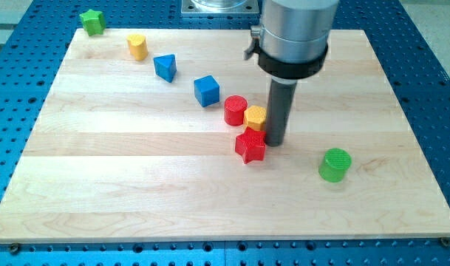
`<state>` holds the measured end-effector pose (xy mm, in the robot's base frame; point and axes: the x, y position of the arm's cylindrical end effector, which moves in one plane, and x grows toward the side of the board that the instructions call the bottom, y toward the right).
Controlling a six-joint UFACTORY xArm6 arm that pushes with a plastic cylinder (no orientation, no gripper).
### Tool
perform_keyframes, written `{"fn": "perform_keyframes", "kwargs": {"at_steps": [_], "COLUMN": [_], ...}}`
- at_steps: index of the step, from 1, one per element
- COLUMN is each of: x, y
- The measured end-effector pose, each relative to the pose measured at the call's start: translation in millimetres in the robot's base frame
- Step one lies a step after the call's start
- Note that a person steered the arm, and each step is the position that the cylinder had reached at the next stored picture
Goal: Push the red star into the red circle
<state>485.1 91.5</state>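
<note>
Seven blocks on the wooden board point(136, 185) right now, and I count them by colour: two red, two blue, two yellow... no, make that two green as well, so eight in all. My tip point(275, 142) is down on the board, pressed against the right side of the red star point(250, 146), with no pincer on it at all, just the bare rod, so there is nothing to open or close. The red star sits near the board's middle, and the red circle point(235, 110) stands just up and to the view's left of it. Wedged between them, beside my rod, is a yellow block point(255, 117) whose shape I cannot make out. Further up-left run a blue cube point(206, 91), a blue triangle point(165, 67), a yellow cylinder point(137, 46) and a green star point(92, 21) at the far corner. One green cylinder point(335, 164) stands alone at the view's right.
</note>
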Motion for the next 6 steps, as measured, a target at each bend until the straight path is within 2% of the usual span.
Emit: {"fn": "perform_keyframes", "kwargs": {"at_steps": [1,2,3,4,5,6], "x": [28,28,29,60,23,6], "y": [1,-65,-91,-161,-127,-58]}}
